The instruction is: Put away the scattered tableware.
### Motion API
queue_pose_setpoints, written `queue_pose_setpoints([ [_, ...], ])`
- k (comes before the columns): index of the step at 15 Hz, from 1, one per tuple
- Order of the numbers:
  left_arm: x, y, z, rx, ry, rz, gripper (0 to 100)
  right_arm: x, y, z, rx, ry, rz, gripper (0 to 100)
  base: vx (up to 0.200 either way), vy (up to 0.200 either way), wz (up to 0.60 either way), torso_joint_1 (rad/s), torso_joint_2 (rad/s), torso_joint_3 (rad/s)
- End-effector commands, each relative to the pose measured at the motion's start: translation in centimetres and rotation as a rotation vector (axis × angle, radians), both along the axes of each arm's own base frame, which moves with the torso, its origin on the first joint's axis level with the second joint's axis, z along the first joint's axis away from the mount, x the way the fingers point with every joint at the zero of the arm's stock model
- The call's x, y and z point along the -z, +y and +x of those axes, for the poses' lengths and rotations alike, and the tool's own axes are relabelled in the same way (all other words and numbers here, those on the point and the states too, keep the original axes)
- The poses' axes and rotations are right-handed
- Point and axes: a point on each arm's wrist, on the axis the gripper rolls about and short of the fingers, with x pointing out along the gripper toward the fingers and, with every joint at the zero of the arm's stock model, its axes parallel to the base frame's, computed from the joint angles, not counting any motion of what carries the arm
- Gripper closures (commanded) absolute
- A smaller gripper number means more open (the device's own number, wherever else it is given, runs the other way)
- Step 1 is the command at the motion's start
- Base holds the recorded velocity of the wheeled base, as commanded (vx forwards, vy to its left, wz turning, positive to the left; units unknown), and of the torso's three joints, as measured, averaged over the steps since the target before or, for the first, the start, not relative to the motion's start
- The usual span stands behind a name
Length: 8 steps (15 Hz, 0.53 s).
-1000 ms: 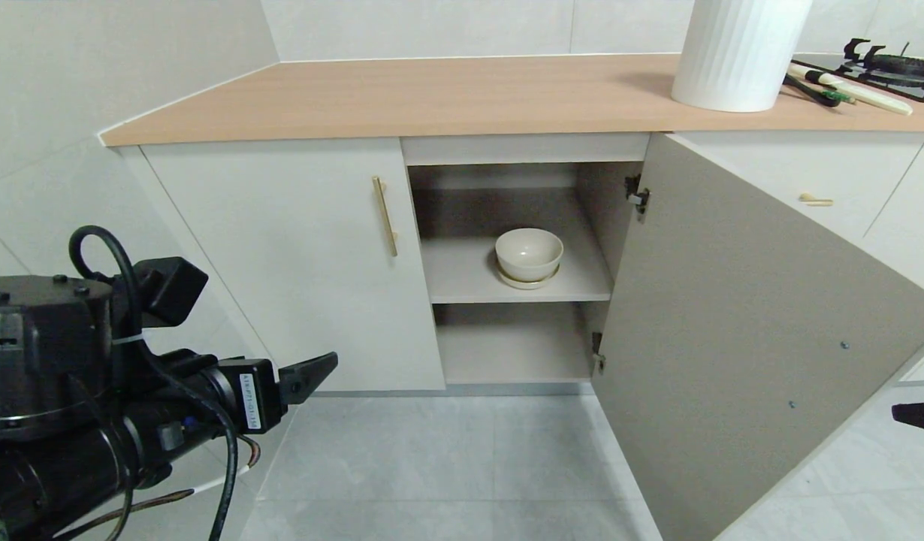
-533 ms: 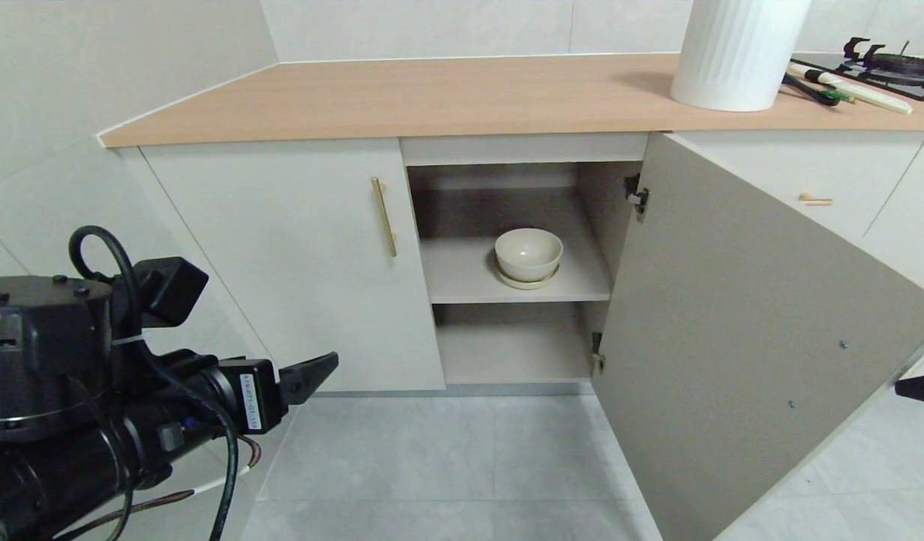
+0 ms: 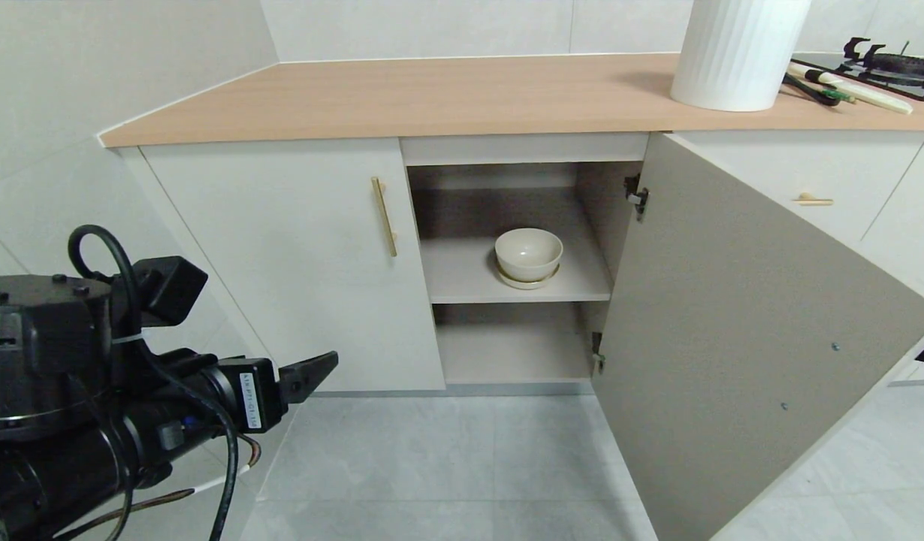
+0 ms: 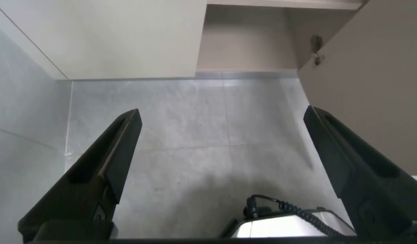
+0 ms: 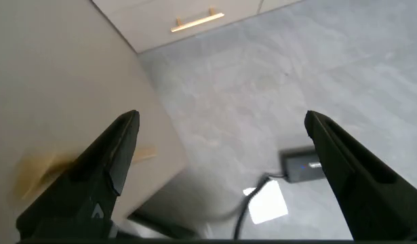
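With our right gripper (image 5: 222,122) spread beside the cabinet door (image 3: 732,315), we risk glancing off its edge when pushing; the bowl (image 3: 529,253) sits shelved well beyond our spread, empty left gripper (image 4: 223,115).

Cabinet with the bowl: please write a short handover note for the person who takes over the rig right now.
Left gripper: open, empty, low over the floor.
Right gripper: open, empty, beside the outer face of the open cabinet door.
Things: the bowl sits on a small plate on the upper shelf. Long utensils lie on the countertop beside a white ribbed container.
Done: bowl and plate are stored.
Left: probably the utensils, if they count as tableware; then close the door, which is not yet shut.
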Motion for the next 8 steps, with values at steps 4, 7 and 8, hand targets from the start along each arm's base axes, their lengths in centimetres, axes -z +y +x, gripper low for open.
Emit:
queue_pose_setpoints([
  [4,-0.3,0.0,0.1,-0.003,-0.018,-0.011,0,2.0,1.4,1.6,-0.064,0.032,0.053,0,0.0,0.0,0.0,0.0,0.0,0.0],
  [7,-0.4,0.0,0.2,-0.006,-0.022,-0.013,0,2.1,4.5,1.5,-0.232,0.038,0.138,0,0.0,0.0,0.0,0.0,0.0,0.0],
  [8,-0.4,0.1,0.2,-0.009,-0.022,-0.013,0,2.3,5.3,1.8,-0.28,0.05,0.147,0,0.0,0.0,0.0,0.0,0.0,0.0],
])
